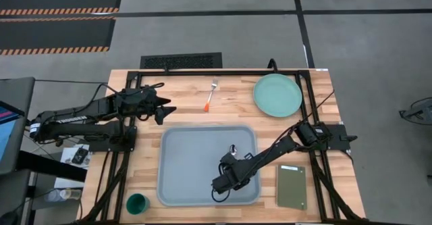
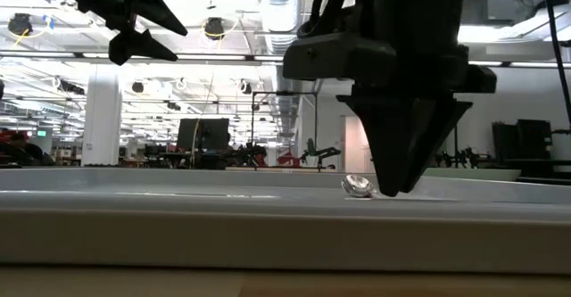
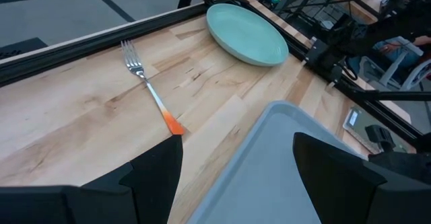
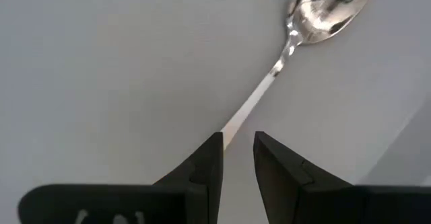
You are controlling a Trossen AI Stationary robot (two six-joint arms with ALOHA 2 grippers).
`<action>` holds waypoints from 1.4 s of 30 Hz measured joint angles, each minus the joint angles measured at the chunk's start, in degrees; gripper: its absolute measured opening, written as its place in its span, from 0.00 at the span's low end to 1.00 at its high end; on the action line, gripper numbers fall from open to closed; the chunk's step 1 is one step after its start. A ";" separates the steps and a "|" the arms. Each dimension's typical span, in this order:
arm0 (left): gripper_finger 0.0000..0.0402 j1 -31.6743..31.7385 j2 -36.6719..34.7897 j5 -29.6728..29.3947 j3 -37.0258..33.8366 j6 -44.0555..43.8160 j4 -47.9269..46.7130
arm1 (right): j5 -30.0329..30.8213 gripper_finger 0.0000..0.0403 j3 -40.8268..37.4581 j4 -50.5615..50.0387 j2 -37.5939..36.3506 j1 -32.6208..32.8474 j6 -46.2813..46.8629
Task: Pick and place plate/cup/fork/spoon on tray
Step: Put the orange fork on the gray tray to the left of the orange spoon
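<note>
Spoon (image 4: pixel 296 32) handle sits between the right tool's (image 4: pixel 237 158) tips (on tray (image 1: pixel 189 151)).

Even overhead light, soft shadows; ceiling lamps (image 2: pixel 214 27) glare in the low view, near tray (image 2: pixel 268 230) rim blurred

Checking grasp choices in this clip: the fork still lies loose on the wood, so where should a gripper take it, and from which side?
Probably from straight above, on the fork's orange handle or the narrow shaft beside it, fingers straddling across its length. It lies flat on bare table between the open left gripper and the plate, with clear wood either side, and the tines are wider and uneven.
</note>
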 joint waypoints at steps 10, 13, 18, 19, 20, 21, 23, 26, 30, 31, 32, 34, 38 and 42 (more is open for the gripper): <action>0.67 0.00 0.01 0.01 0.00 -0.25 0.28 | 3.98 0.27 6.92 -4.00 0.00 -2.55 -5.56; 0.67 0.01 0.01 0.02 0.00 -0.54 0.79 | 8.59 0.27 12.61 -12.24 -0.10 -5.24 -10.17; 0.67 -0.01 -0.01 0.68 0.00 -0.96 1.42 | 19.67 0.27 19.08 -24.58 -1.89 -10.21 -14.30; 0.67 0.01 0.01 1.02 0.00 -0.96 1.42 | 20.67 0.27 18.55 -22.77 -3.93 -11.25 -16.99; 0.67 0.01 0.01 1.54 0.00 -1.03 1.42 | 21.47 0.27 18.18 -22.00 -6.16 -12.32 -19.42; 0.67 0.00 -0.01 1.82 0.00 -1.14 1.44 | 22.34 0.27 17.68 -22.07 -8.44 -13.54 -21.22; 0.67 -0.01 -0.01 2.02 0.00 -1.70 1.49 | 23.40 0.27 15.97 -23.73 -13.16 -16.05 -22.81; 0.67 0.01 -0.03 2.03 0.00 -1.86 2.64 | 24.37 0.27 11.16 -23.62 -21.34 -20.21 -23.02; 0.67 0.01 -0.03 2.05 -0.04 -1.88 4.73 | 24.82 0.27 -1.16 -17.27 -34.66 -26.26 -20.38; 0.67 -0.01 -0.06 2.06 -0.04 -1.88 5.09 | 24.73 0.27 -5.39 -12.90 -37.42 -27.85 -20.05; 0.67 0.01 -0.05 2.05 -0.04 -1.88 5.34 | 24.30 0.27 -10.05 -6.64 -40.12 -29.53 -20.43; 0.67 0.01 -0.03 2.03 -0.04 -1.88 5.68 | 20.91 0.27 -19.68 7.00 -44.13 -32.95 -24.03; 0.67 0.01 -0.04 2.04 -0.04 -2.32 5.93 | 10.96 0.29 -35.63 39.94 -46.52 -38.80 -31.15; 0.67 0.31 0.25 1.90 -0.04 -2.62 5.65 | 5.77 0.35 -40.29 56.64 -40.12 -42.21 -32.98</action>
